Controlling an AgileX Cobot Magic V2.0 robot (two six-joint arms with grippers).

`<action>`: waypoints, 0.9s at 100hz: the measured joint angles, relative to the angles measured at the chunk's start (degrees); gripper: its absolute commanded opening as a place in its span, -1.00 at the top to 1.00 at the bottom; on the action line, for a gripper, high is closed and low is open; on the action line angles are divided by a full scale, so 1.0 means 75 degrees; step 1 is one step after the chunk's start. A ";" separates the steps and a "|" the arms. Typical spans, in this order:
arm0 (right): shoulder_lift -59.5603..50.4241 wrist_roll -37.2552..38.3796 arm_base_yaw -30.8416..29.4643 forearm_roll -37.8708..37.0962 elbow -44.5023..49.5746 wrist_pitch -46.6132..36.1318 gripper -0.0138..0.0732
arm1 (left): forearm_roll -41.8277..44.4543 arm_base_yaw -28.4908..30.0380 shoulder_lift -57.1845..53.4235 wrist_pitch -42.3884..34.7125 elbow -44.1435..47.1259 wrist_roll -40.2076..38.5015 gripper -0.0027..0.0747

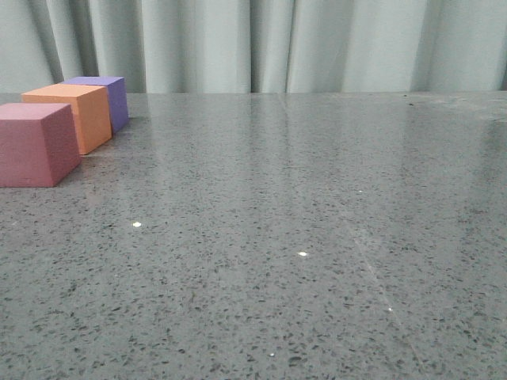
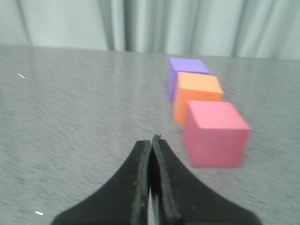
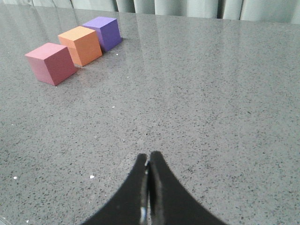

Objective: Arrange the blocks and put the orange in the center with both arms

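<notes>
Three cubes stand in a row at the far left of the front view, on a grey speckled table (image 1: 317, 237). The pink-red cube (image 1: 36, 144) is nearest the camera, cut a little by the left edge of the frame. The orange cube (image 1: 71, 115) sits behind it, in the middle of the row, and the purple cube (image 1: 107, 99) is farthest back, close to the pale green curtain (image 1: 317, 43) that fills the top of the frame. The rest of the table in this view carries only a few small white specks.

In the left wrist view the same row runs from the upper middle down to the right of centre: purple cube (image 2: 185, 75), orange cube (image 2: 197, 96), pink-red cube (image 2: 215, 133). This picture is somewhat blurred, so whether neighbouring cubes touch or stand just apart is hard to tell. The left gripper (image 2: 152, 140) shows at the bottom centre, its black jaws pressed together with nothing between them, near the pink-red cube but apart from it.

In the right wrist view the row lies in the upper left of the frame: pink-red cube (image 3: 50, 63), orange cube (image 3: 80, 45), purple cube (image 3: 103, 33). Here the cubes look very close together. The right gripper (image 3: 149, 157) is at the bottom centre, jaws closed on nothing, well apart from the cubes.
</notes>
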 measured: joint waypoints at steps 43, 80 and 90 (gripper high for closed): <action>-0.0012 0.0000 0.0000 0.0000 0.0000 0.0000 0.96 | -0.0051 0.0821 -0.1487 -0.1213 0.1754 0.0570 0.98; -0.0012 0.0000 0.0000 0.0000 0.0000 0.0000 0.96 | -0.0051 0.0821 -0.1502 -0.1073 0.1754 0.0542 0.98; -0.0012 0.0000 0.0000 0.0000 0.0000 0.0000 0.96 | -0.0051 0.0821 -0.1502 -0.1073 0.1754 0.0542 0.98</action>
